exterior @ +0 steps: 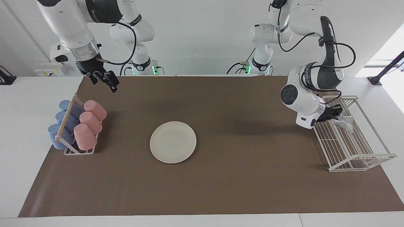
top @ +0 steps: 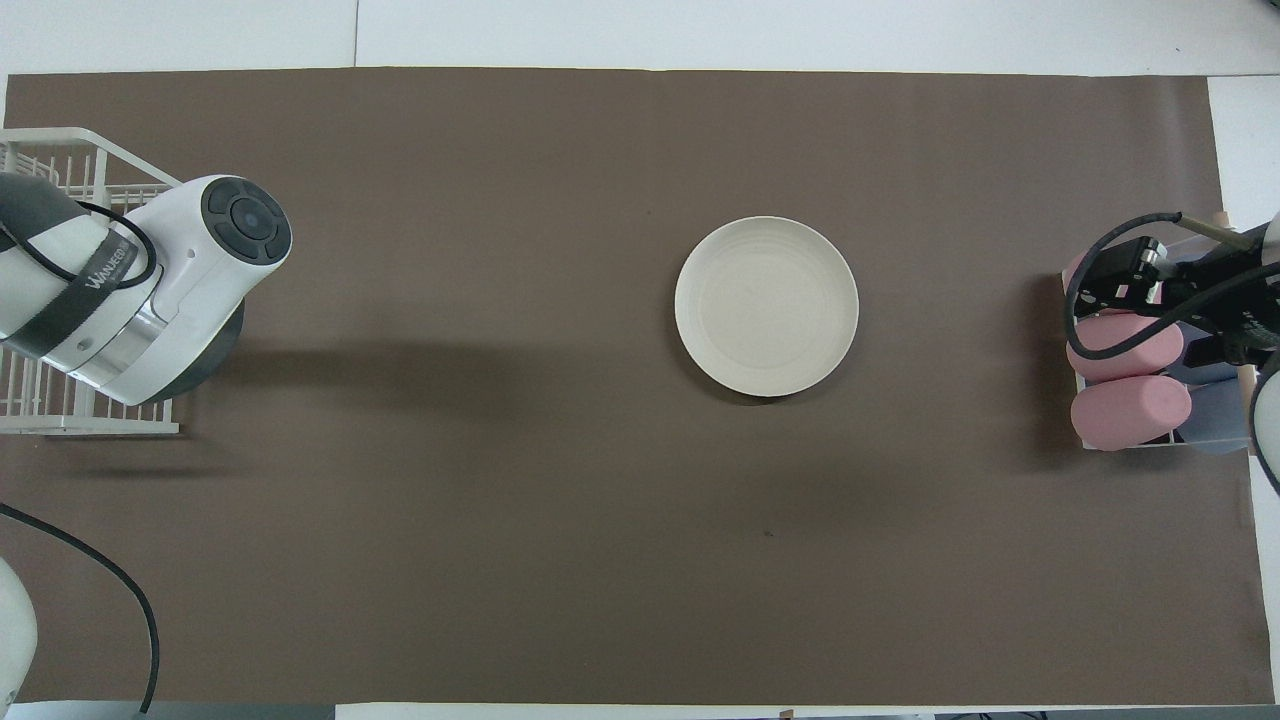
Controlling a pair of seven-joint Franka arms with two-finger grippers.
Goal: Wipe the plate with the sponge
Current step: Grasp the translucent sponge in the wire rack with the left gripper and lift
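We saw one plate (exterior: pixel 173 142) alone mid-surface, with a cup rack (exterior: pixel 75 151) holding three pink and three blue cups toward the right arm's end. The left claw (exterior: pixel 337 114) had closed on the sponge (exterior: pixel 344 121) over the wire rack (exterior: pixel 353 148). The right claw (exterior: pixel 104 78) hung open above the mat (exterior: pixel 221 189).

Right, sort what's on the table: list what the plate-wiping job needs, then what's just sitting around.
Needed for the job:
- plate, mid-table
- sponge, on the wire rack, left gripper shut on it

Just sitting around:
- pink cups and blue cups in their holder at the right arm's end
- right gripper, open, waiting up in the air
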